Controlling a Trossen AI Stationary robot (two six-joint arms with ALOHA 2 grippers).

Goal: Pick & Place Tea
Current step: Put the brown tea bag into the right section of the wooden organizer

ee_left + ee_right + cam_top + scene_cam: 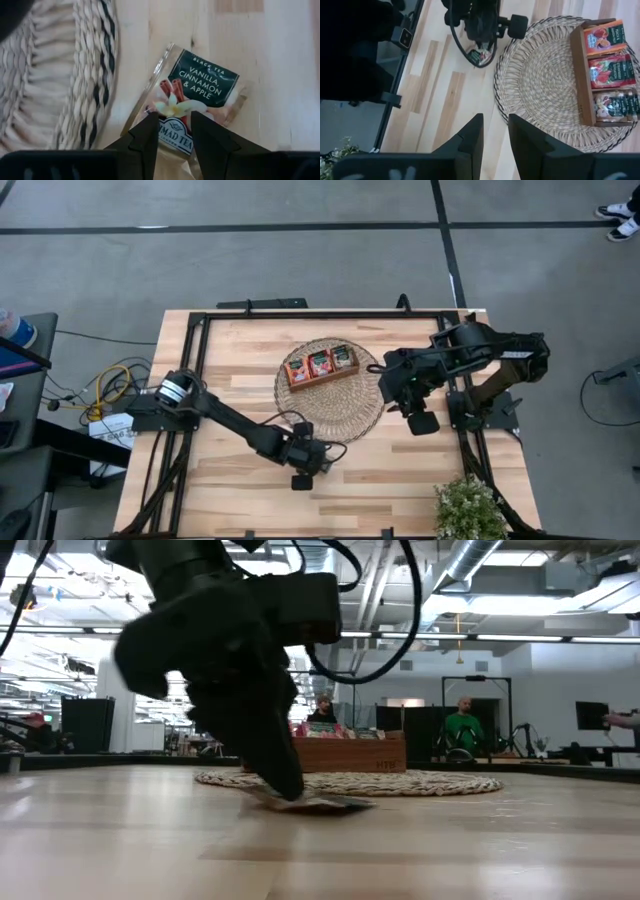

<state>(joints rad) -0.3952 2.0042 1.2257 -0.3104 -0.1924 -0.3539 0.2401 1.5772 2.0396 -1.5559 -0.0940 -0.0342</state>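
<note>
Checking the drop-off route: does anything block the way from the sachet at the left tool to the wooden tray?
Nothing visible does. The sachet lies at the left tool, beside the woven mat; only open mat separates it from the tray.

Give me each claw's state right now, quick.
Left claw: part open around a tea sachet lying on the table beside the woven mat.
Right claw: open, holding nothing.

- The light wooden table (240, 345) carries everything.
- A round woven mat (330, 415) lies near its middle.
- A tea sachet (192, 107) lies flat on the wood just beside the mat's edge.
- A small green plant (468, 508) stands well apart from the mat, near a table corner.
</note>
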